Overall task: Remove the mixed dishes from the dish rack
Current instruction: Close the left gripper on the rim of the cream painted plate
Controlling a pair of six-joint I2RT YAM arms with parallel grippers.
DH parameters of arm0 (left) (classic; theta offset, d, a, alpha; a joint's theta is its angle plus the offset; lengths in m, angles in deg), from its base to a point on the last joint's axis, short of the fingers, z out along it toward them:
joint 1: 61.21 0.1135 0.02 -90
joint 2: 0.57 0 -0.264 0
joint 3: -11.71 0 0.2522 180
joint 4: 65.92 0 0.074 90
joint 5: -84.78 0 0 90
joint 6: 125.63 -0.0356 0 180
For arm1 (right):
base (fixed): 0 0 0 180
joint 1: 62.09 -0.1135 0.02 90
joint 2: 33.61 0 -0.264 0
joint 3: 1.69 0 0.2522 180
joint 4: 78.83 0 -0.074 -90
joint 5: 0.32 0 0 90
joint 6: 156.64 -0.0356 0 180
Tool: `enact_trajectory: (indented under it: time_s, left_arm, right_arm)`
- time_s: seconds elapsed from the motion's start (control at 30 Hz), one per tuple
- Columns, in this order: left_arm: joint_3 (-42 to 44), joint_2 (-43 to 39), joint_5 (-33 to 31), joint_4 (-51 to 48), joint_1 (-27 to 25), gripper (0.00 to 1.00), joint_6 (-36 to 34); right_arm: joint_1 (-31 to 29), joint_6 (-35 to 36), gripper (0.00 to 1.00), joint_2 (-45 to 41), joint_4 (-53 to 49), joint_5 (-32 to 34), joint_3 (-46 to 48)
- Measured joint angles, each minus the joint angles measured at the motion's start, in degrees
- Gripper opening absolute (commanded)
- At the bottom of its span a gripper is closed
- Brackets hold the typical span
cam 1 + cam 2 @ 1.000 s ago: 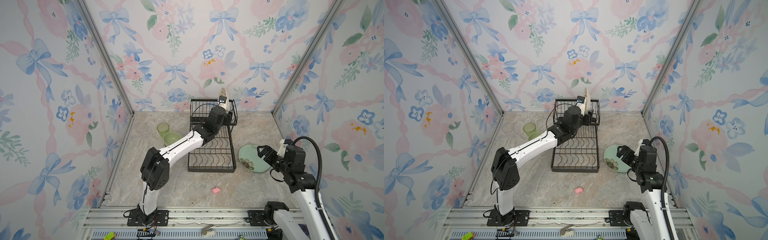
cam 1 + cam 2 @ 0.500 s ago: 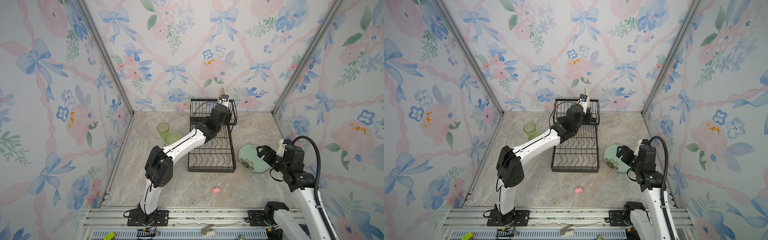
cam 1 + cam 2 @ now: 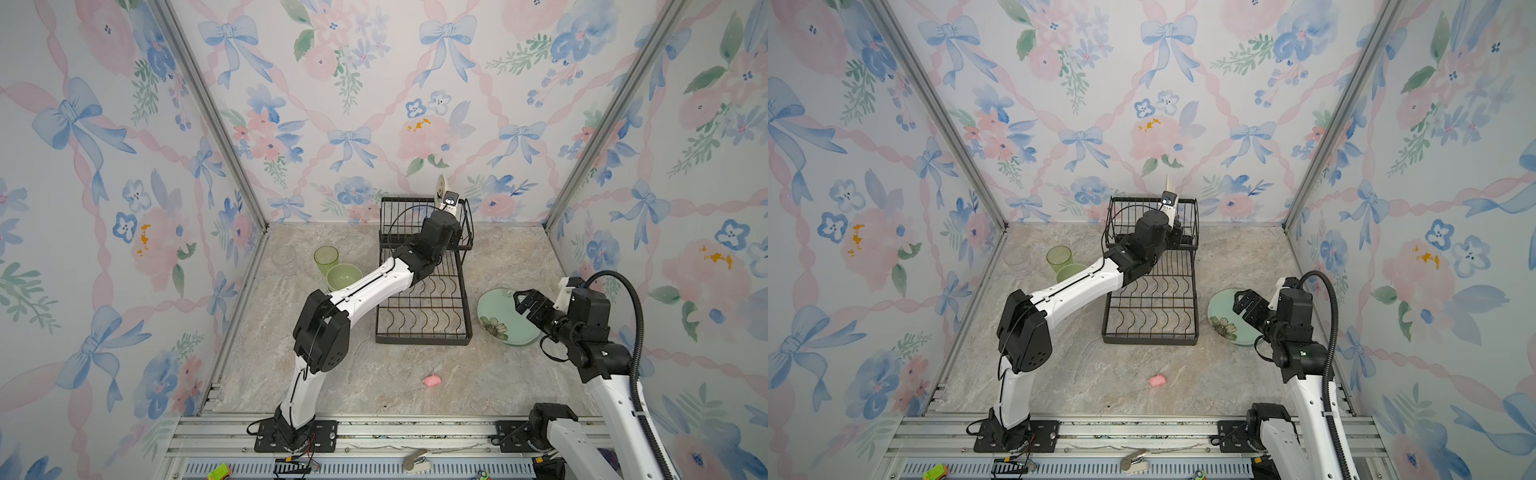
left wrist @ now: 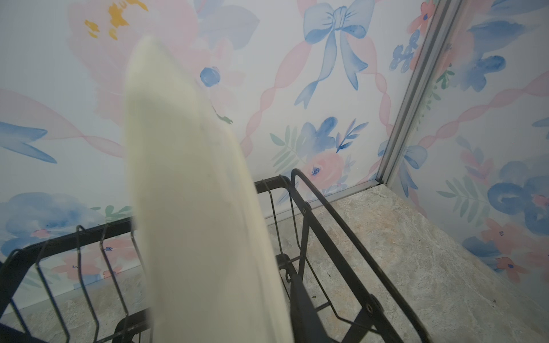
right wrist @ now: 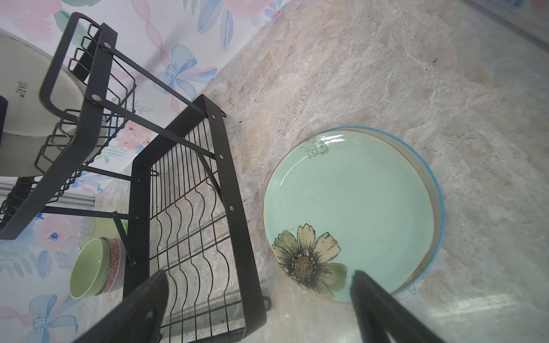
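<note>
The black wire dish rack (image 3: 424, 316) (image 3: 1150, 311) stands mid-table. A cream plate (image 3: 440, 189) (image 3: 1169, 185) (image 4: 193, 193) stands on edge in its raised back tier. My left gripper (image 3: 448, 212) reaches into that tier and is shut on the plate's lower part; one dark finger (image 4: 303, 311) lies against the plate's face, the other is hidden behind it. The lower tier holds nothing. My right gripper (image 3: 524, 301) (image 5: 260, 277) hangs open over a pale green flowered plate (image 3: 503, 320) (image 5: 350, 208) right of the rack.
The green plate lies on a blue-rimmed plate (image 5: 439, 208). Left of the rack stand a green tumbler (image 3: 326, 258), a clear glass (image 3: 284, 257) and a pale green bowl (image 3: 343, 276) nested in a pink bowl (image 5: 117, 264). A small pink lump (image 3: 432, 380) lies in front.
My left gripper has pushed deeper into the upper tier and closed on the cream plate. The plate and my right arm have hardly moved.
</note>
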State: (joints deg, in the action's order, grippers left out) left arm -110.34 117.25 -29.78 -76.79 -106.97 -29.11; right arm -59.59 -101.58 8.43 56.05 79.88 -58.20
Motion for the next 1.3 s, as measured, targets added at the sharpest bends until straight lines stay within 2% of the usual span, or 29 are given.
enact_trajectory:
  time_s: [0.07, 0.4, 0.5, 1.03, 1.3]
  left_arm:
    - [0.0, 0.0, -0.5, 0.0, -0.1, 0.07, 0.3]
    - [-0.1, 0.0, -0.3, -0.2, 0.4, 0.06, -0.6]
    - [-0.1, 0.0, -0.1, -0.3, 0.4, 0.0, -0.6]
    - [-0.3, -0.6, 0.5, -1.4, 0.4, 0.0, -1.5]
    - [-0.3, -2.1, 1.3, -1.3, -0.3, 0.0, -5.0]
  right_arm:
    - [0.0, 0.0, 0.97, 0.0, 0.0, 0.0, 0.0]
    - [-0.1, -0.2, 0.97, 0.0, 0.0, -0.3, 0.0]
    - [-0.1, -0.2, 0.97, 0.0, 0.0, -0.3, 0.0]
    - [-0.1, -0.2, 0.97, 1.0, 0.0, -0.9, 0.0]
    - [-0.4, -1.5, 0.97, 0.9, 0.0, -0.9, 0.0]
